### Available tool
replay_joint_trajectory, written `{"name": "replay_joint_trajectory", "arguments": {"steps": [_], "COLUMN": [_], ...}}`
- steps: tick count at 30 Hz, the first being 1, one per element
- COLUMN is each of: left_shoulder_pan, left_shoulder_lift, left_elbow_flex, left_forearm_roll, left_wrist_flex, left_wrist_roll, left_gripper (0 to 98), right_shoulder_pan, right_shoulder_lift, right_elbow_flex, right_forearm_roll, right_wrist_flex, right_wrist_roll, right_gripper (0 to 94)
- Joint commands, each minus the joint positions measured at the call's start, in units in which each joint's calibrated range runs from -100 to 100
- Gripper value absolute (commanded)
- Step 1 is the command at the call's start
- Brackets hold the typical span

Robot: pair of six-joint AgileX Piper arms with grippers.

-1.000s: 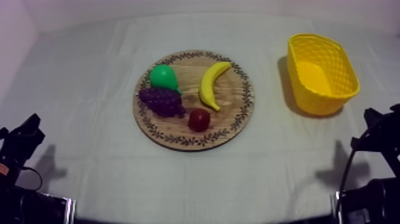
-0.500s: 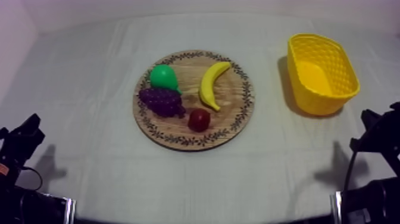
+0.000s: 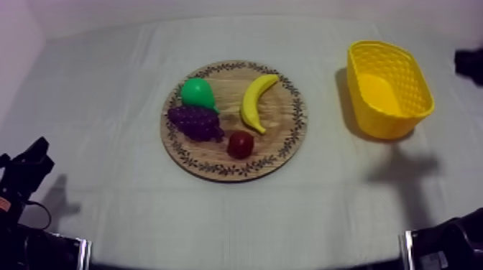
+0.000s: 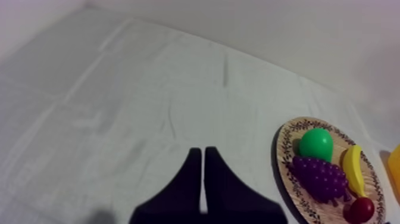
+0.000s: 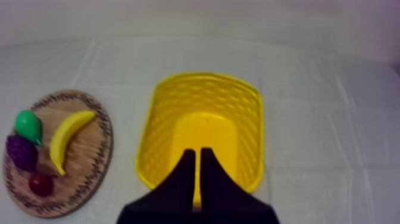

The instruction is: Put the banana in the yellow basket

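A curved, plain yellow banana (image 3: 256,103) lies on the wooden board (image 3: 233,171). My right pincer (image 5: 197,154) hangs narrow and empty to the right of the yellow basket (image 5: 161,119); my left pincer (image 4: 202,152) is narrow too.

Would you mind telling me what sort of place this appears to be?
Most likely a robot test bench in a lab, not a kitchen: a cloth-covered table, a toy banana on a wooden board, and an empty yellow basket.
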State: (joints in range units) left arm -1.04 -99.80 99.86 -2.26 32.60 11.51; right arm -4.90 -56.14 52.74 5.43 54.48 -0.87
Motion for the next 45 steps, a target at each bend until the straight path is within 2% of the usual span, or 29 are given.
{"name": "replay_joint_trajectory", "arguments": {"steps": [1,10,21,31,45], "left_shoulder_pan": [-0.01,-0.01,-0.01,-0.01,-0.01], "left_shoulder_lift": [-0.03,-0.03,-0.03,-0.03,-0.03], "left_elbow_flex": [0.03,0.03,0.03,0.03,0.03], "left_forearm_roll": [-0.01,-0.01,-0.01,-0.01,-0.01], "left_wrist_flex": [-0.02,-0.02,-0.02,-0.02,-0.02], "left_wrist_roll": [-0.01,-0.01,-0.01,-0.01,-0.01], "left_gripper": [0.1,0.1,0.1,0.1,0.1], "right_shoulder_pan": [-4.54,-17.96,-27.15,-29.19,-28.58], "right_shoulder_lift": [12.70,28.22,46.09,59.35,72.40], "right_elbow_flex": [-20.96,-34.02,-39.46,-43.64,-51.73], "right_forearm_roll": [1.78,7.88,13.28,14.78,14.61], "right_wrist_flex": [4.29,14.48,20.70,22.50,22.83], "right_wrist_roll": [-4.04,-13.98,-23.13,-26.63,-27.05], "right_gripper": [0.5,0.5,0.5,0.5,0.5]}}
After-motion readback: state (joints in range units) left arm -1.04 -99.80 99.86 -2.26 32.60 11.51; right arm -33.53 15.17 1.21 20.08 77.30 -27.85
